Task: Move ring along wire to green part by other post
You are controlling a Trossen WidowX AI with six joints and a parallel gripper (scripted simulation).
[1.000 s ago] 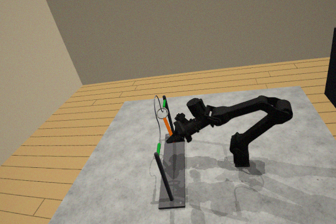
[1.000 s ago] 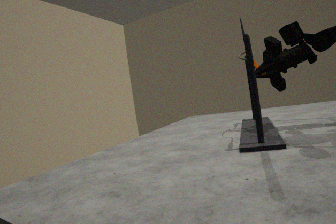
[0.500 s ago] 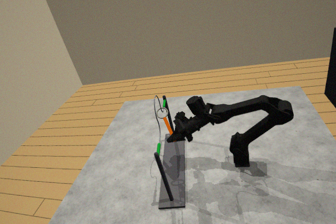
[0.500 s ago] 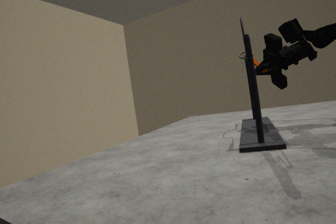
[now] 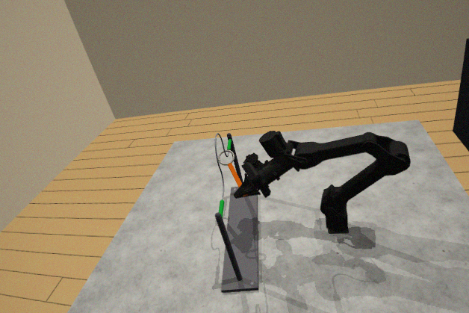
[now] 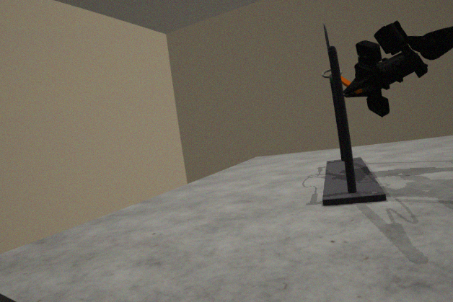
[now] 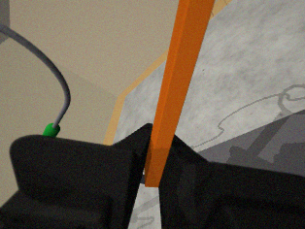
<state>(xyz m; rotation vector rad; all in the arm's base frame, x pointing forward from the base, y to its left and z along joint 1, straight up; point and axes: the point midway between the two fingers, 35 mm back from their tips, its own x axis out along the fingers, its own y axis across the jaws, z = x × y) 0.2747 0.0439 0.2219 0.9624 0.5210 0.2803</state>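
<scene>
Orange and square-edged, the handle [image 5: 234,174] [image 6: 345,81] [image 7: 180,73] looks stiff and light, so any wrist twist of yours should carry straight into the ring [image 5: 226,164] [image 6: 323,76]. Your gripper [image 5: 237,195] [image 6: 345,94] [image 7: 154,129] is nearly closed, its fingers clamped on the handle close to its free end. That is a sound place to hold, well back from the wire [image 5: 216,149] [image 6: 325,32] [image 7: 67,92], though the long reach will magnify small tilts. You have the ring towards the desk's [image 5: 181,195] [image 6: 219,236] far left corner in the top view, near the far post [image 5: 235,157] and apparently around thin grey wire. You cannot tell its clearance there. Smooth plastic, if that is what it is, could pivot between the fingers; keep the squeeze firm, turn slowly and centre the ring before travelling.
</scene>
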